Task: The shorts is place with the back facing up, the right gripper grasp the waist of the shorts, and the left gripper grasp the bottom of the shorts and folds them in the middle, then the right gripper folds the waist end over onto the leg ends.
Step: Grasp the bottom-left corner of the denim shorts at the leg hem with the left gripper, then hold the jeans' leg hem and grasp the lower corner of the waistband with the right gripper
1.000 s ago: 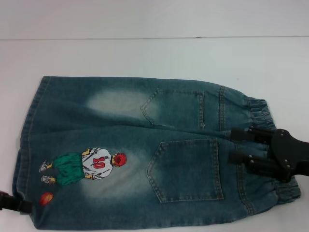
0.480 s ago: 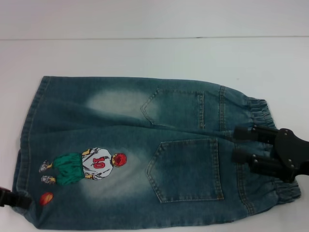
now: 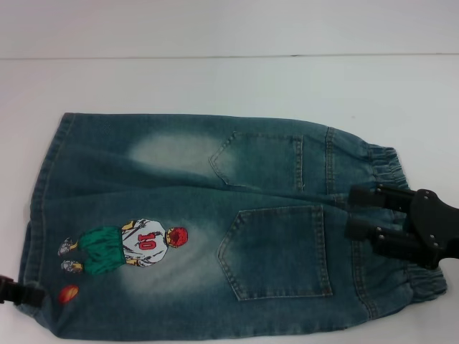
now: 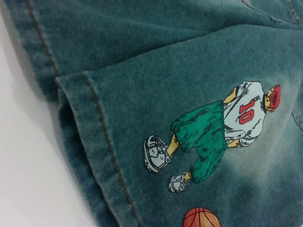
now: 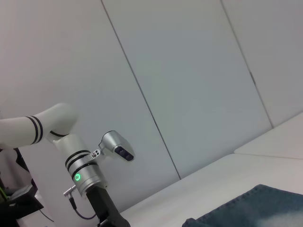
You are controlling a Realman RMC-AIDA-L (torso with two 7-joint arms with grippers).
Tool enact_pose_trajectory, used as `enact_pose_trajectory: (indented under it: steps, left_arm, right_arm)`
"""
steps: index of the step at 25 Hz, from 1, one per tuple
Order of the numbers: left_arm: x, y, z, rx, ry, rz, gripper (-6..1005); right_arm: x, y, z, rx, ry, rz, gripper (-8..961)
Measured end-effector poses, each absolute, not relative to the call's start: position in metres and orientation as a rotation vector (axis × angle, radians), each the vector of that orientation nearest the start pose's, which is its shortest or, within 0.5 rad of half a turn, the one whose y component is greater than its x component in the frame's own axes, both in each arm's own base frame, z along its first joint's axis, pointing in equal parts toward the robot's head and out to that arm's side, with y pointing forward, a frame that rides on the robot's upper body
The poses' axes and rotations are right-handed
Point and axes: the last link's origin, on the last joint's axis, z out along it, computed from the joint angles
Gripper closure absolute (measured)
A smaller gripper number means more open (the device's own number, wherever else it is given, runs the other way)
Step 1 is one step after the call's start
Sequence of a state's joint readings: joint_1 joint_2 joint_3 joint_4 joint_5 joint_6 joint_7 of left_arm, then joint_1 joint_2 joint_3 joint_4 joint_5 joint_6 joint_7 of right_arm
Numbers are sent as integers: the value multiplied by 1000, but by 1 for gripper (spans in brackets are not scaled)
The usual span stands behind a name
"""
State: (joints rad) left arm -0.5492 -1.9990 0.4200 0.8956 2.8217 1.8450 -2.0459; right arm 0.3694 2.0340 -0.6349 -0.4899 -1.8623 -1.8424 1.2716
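The shorts [image 3: 215,222] lie flat on the white table, back pockets up, with the embroidered player numbered 10 [image 3: 129,246] near the leg end. The ruffled waist end [image 3: 391,168] is on the right. There my right gripper [image 3: 351,213] hovers open, one finger on each side of the waistband's middle. At the bottom of the shorts [image 4: 94,137], only a black tip of my left gripper [image 3: 13,292] shows beside the near hem corner. The right wrist view shows the left gripper [image 5: 108,210] from afar, under its silver wrist with the green ring light.
White table [image 3: 215,79] surrounds the shorts on the far side and on both ends. A pale wall with panel seams [image 5: 142,94] stands behind the left arm. The shorts' near edge runs close to the table's front.
My right gripper has drawn slightly to the right along the waistband. The left gripper has slid left, so less of it shows at the hem corner. Apart from that corner, which has bunched slightly, the shorts have not moved.
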Motion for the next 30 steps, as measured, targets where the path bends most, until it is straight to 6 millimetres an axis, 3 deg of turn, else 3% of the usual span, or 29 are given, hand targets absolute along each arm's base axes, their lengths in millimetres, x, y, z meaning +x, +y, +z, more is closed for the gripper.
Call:
enact_pose_trajectory:
  steps: [8, 12, 17, 25, 30]
  left_arm:
    - [-338, 278, 71, -2539, -1667, 153, 951]
    - [-334, 281, 70, -2544, -1652, 68, 951]
    - [-330, 284, 70, -2550, -1636, -19, 952]
    - [-325, 287, 66, -2548, -1651, -31, 952]
    - [-325, 289, 68, -2537, -1653, -30, 952]
  right_arm:
    - [296, 251, 15, -2645, 759, 1119, 255]
    - [308, 242, 22, -2604, 806, 1104, 255]
    - [332, 219, 34, -2492, 909, 1094, 255]
    - [361, 177, 50, -2358, 1022, 1055, 255]
    - [375, 161, 55, -2267, 1101, 1022, 255]
